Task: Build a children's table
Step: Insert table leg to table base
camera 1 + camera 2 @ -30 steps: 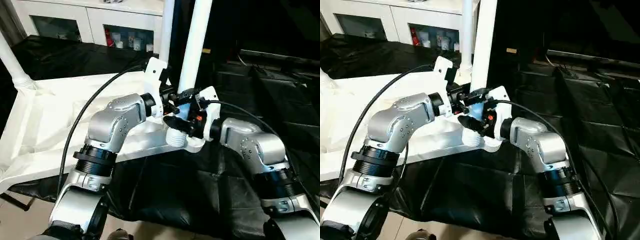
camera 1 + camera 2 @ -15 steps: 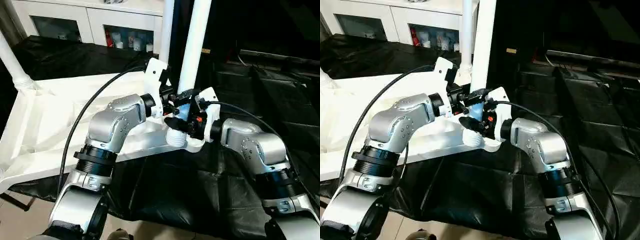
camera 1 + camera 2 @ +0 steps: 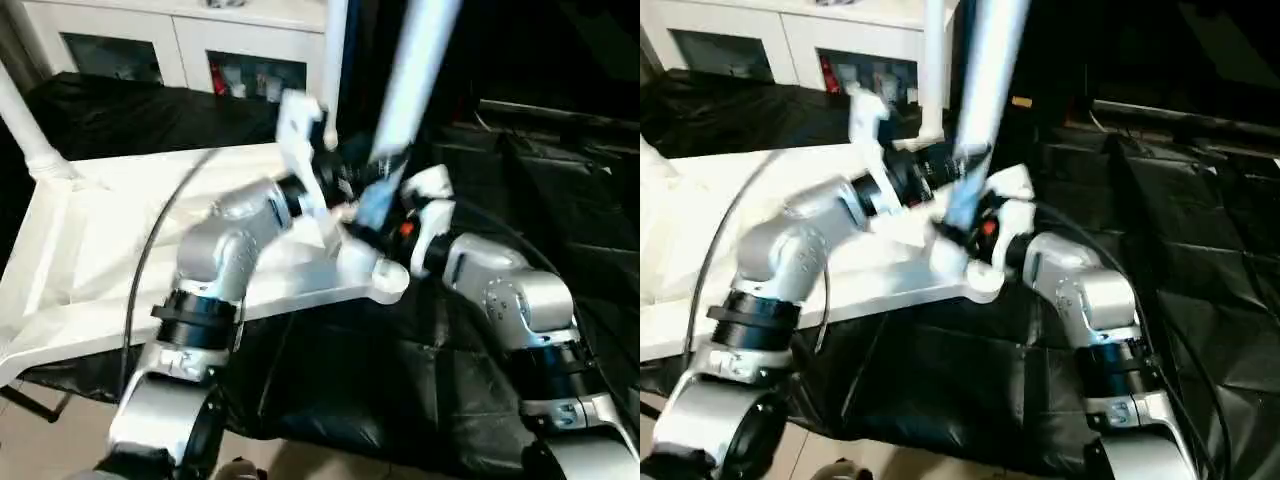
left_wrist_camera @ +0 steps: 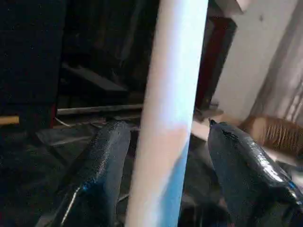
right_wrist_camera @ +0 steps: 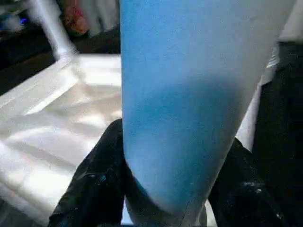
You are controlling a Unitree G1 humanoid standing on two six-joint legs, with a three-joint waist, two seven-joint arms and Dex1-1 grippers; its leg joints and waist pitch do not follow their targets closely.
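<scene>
The children's table top (image 3: 150, 230) is lying upside down, ribbed underside up, on black sheeting (image 3: 400, 380) that is covering the work surface and the area to the right. A white glass-door cabinet (image 3: 180, 45) is standing at the back of the room, and bare floor (image 3: 40, 445) is showing at the near left. Two legs are standing upright in the far corner sockets: one at the left (image 3: 25, 125) and one at the back (image 3: 335, 55). A third leg (image 3: 415, 80) is being held tilted over the near right corner socket (image 3: 375, 275), its lower end blurred. The left gripper (image 4: 163, 175) is spread around this leg, with gaps at both fingers (image 4: 102, 175). The right gripper (image 5: 165, 184) is being pressed against the leg from both sides
</scene>
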